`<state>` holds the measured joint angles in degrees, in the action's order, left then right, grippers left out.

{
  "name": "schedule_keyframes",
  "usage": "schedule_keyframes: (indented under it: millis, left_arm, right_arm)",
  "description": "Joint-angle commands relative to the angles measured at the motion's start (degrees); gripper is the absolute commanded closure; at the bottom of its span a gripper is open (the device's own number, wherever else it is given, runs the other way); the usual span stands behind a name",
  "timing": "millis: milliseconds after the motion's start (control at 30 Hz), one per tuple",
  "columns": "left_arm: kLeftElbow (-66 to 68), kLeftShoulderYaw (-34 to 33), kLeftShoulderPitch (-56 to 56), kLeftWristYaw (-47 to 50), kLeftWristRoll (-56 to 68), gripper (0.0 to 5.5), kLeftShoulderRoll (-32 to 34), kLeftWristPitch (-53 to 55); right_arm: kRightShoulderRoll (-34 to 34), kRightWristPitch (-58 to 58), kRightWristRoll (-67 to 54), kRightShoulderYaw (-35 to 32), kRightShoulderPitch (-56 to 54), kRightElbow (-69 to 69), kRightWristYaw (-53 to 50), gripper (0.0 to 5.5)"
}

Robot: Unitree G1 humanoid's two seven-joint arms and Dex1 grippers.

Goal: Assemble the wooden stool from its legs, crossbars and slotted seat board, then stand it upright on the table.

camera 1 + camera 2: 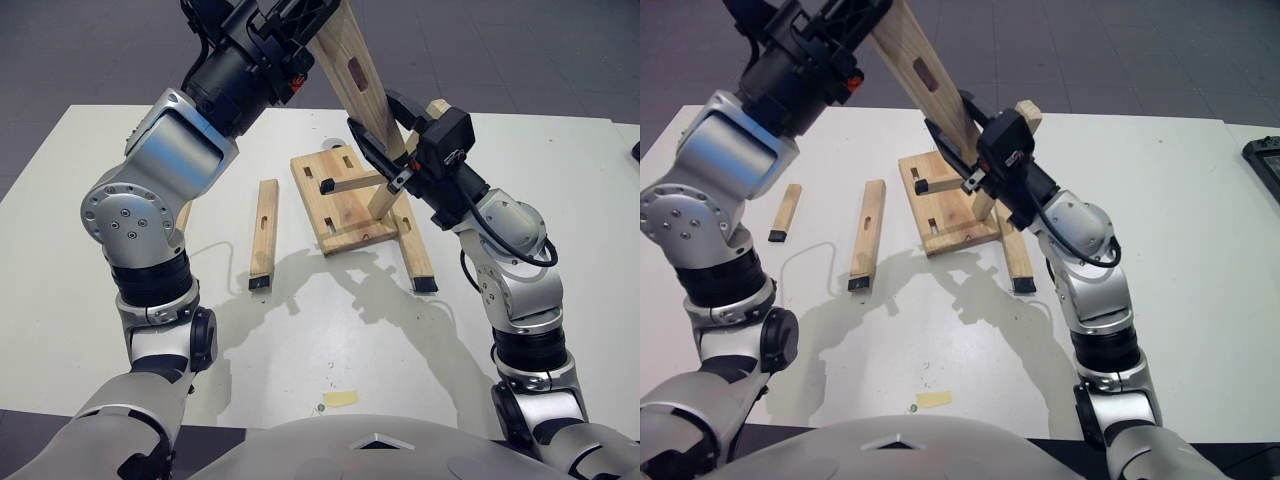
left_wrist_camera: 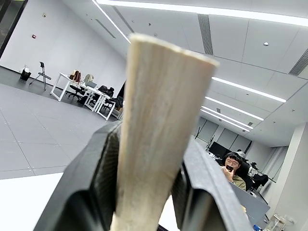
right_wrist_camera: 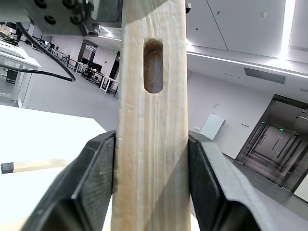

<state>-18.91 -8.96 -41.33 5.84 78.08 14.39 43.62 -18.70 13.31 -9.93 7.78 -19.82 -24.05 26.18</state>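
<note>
Wooden leg [image 1: 345, 45], smooth, oval-slotted

The held leg [image 3: 151, 120] is showing pale, bare wood, matt, with fine lengthwise grain and a rougher, darker slot. The seat board [image 1: 345, 225] and the loose leg [image 1: 263, 225] are showing the same unvarnished wood, and the cap [image 1: 259, 284] is looking dull black. The left end effector [image 2: 149, 163] and right end effector [image 3: 151, 178] are showing matt black plastic. The surface [image 1: 60, 290] is looking smooth and white.

Head stereo downward; wrists close on leg [image 3: 151, 144]
</note>
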Motion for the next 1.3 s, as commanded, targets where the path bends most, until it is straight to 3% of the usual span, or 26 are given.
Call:
schedule_keyframes:
  millis: [33, 300, 567, 667, 733, 833, 900, 933, 967, 1133, 1300]
  left_arm:
    - [0.4, 1.2, -0.5, -3.0, -4.4, 4.4, 0.1, -1.2]
    - [1.6, 4.5, 0.5, -9.0, -23.5, 4.46, -1.5, -11.1]
    - [2.3, -1.0, 0.5, -9.8, -26.5, 4.47, -3.8, -16.4]
    - [2.3, -2.5, 0.9, -9.4, -28.2, 4.47, -3.6, -17.3]
    - [1.8, -3.4, 1.8, -8.7, -31.6, 4.47, -2.5, -18.8]
    - [1.3, -6.7, 4.1, -7.4, -36.9, 4.47, 0.1, -21.7]
    - [1.4, -11.4, 5.5, -5.6, -37.1, 4.47, 1.2, -23.0]
    - [1.3, -13.3, 6.4, -4.9, -36.8, 4.47, 1.5, -23.1]
    - [0.9, -14.2, 7.4, -4.5, -36.7, 4.47, 1.8, -22.9]
    - [-4.2, -10.5, 16.3, -4.7, -39.2, 4.47, 1.7, -19.8]
    - [-7.8, -6.4, 23.1, -3.8, -41.7, 4.47, -0.4, -18.8]
  right_arm:
    - [-0.3, 1.3, 1.3, 0.4, 1.9, -1.1, -0.7, 2.6]
    - [-1.1, 0.8, -1.9, -4.6, 1.9, -3.4, -0.1, 1.43]
    - [-1.2, -0.5, -3.3, -4.8, 0.3, -2.1, 1.6, 0.11]
    - [-0.6, 0.7, -6.2, -6.7, -0.2, -3.2, 1.4, 0.1]
    - [0.7, 3.2, -13.0, -12.4, -2.6, -4.9, -1.0, 0.1]
    - [-2.2, 5.7, -19.3, -26.7, -7.5, -0.6, -8.6, 0.1]
    - [-5.4, 8.3, -18.6, -35.0, -9.7, 5.1, -15.6, 0.1]
    - [-7.3, 10.1, -15.8, -35.9, -9.3, 8.1, -17.9, 0.1]
    - [-9.0, 11.3, -12.8, -34.5, -8.0, 9.9, -18.5, 0.1]
    - [-13.2, 7.7, 4.1, -11.9, 5.6, 16.3, -11.0, 0.1]
    - [-11.3, 2.5, 10.3, -4.2, 10.2, 23.0, -9.1, 0.1]
